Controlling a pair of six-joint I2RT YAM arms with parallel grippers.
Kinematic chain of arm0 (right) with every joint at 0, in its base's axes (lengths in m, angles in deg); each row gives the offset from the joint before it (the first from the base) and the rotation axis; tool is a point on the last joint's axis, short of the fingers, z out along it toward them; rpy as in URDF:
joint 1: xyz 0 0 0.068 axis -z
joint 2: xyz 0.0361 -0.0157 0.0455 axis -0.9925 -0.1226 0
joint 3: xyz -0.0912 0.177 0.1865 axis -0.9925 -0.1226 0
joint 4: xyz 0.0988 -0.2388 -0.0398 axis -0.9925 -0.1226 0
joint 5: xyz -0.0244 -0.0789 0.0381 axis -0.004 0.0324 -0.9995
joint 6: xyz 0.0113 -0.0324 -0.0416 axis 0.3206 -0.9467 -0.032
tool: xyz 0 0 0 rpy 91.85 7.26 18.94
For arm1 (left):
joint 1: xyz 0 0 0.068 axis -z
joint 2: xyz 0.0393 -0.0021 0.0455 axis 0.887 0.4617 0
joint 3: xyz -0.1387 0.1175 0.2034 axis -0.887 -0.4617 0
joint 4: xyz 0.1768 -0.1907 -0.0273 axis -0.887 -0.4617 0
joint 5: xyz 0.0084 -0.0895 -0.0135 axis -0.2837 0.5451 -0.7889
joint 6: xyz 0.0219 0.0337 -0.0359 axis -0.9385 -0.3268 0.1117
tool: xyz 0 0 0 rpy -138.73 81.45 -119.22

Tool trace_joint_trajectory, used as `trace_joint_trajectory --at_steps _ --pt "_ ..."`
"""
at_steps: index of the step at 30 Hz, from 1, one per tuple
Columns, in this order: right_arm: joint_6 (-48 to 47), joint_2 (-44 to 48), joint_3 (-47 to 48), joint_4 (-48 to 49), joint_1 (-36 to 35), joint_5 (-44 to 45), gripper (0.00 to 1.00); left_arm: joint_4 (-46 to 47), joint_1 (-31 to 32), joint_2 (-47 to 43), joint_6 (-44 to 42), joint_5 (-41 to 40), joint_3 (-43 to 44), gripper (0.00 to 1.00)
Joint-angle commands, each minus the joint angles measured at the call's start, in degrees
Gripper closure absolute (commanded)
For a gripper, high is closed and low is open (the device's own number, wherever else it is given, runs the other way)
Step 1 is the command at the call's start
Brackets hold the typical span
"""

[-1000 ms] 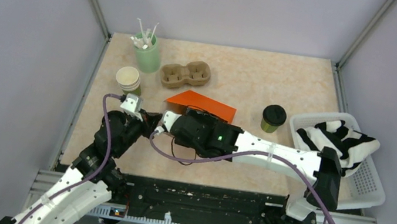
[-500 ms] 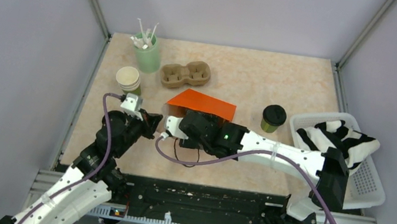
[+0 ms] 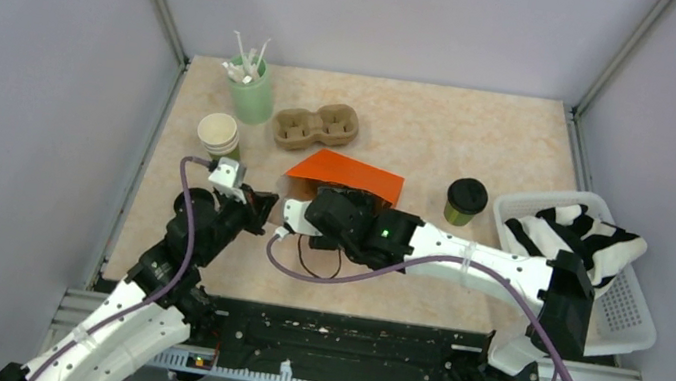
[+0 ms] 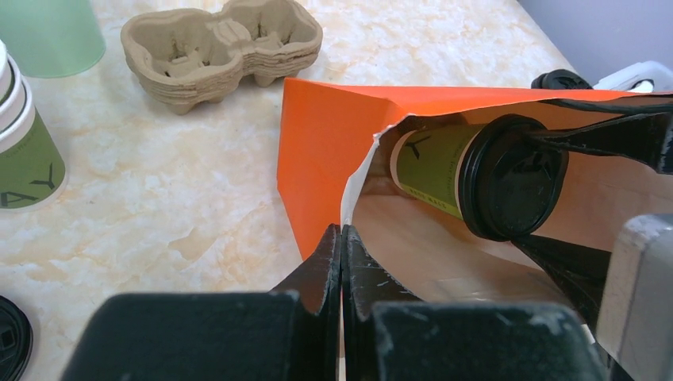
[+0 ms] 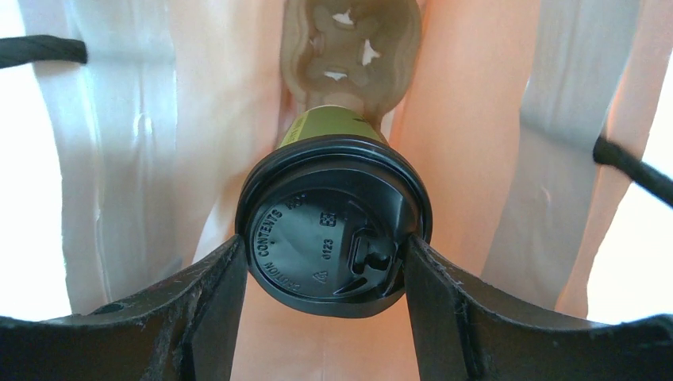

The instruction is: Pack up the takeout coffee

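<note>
The left end effector (image 4: 341, 238) is fully closed, pinching the torn near lip of the orange paper bag (image 4: 317, 143); the bag stands upright near the centre of the marbled surface (image 3: 445, 126), mouth up. Inside it the small olive-green paper cup with a round black plastic lid (image 4: 432, 167) is held up at a tilt, lid toward the mouth; the right end effector (image 5: 324, 248) stands partly open, clamped on the lid's rim at 3 and 9 o'clock.

The cup probably handles as light but crushable; the lid looks stiff, slick and liable to pop off, so a hold on the paper wall seems surer; if filled, it could leak while tilted.

At 10 o'clock a tall pale-green cup (image 3: 252, 89) holds white sticks; a lidless stack of cream-and-green cups (image 3: 219, 134) is at 9 o'clock; the brown pulp carrier (image 3: 315, 126) at 11 o'clock holds nothing; a second black-lidded cup (image 3: 465, 201) stands at 3 o'clock; the white basket (image 3: 622, 306) at 4 o'clock holds a black-and-white striped cloth (image 3: 578, 235).
</note>
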Motion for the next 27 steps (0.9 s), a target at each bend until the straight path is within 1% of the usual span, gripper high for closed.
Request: trace_joint_trajectory --at_steps 1,7,11,17,22,27 --pt "-0.40 1.79 0.56 0.19 0.65 3.90 0.40 1.94 0.05 -1.47 -0.95 -1.19 -0.26 1.00" --pt "-1.99 3.33 -0.52 -1.30 2.14 3.52 0.39 1.87 0.02 0.14 -3.21 -1.85 1.92 1.00" --pt "-2.88 3.46 -1.78 1.13 3.49 1.92 0.39 0.55 0.00 0.79 -3.11 -0.80 1.91 1.00" --pt "-3.38 2.91 -2.41 1.81 6.88 -2.75 0.38 1.10 -0.01 0.11 -3.47 -0.11 0.93 1.00" --pt "-8.03 3.76 -4.31 5.69 8.23 -5.52 0.37 1.60 0.01 0.68 -4.33 1.71 2.11 1.00" --pt "-9.56 1.56 -3.27 7.89 9.37 -6.19 0.38 2.08 0.07 1.20 -4.96 3.57 2.75 1.00"
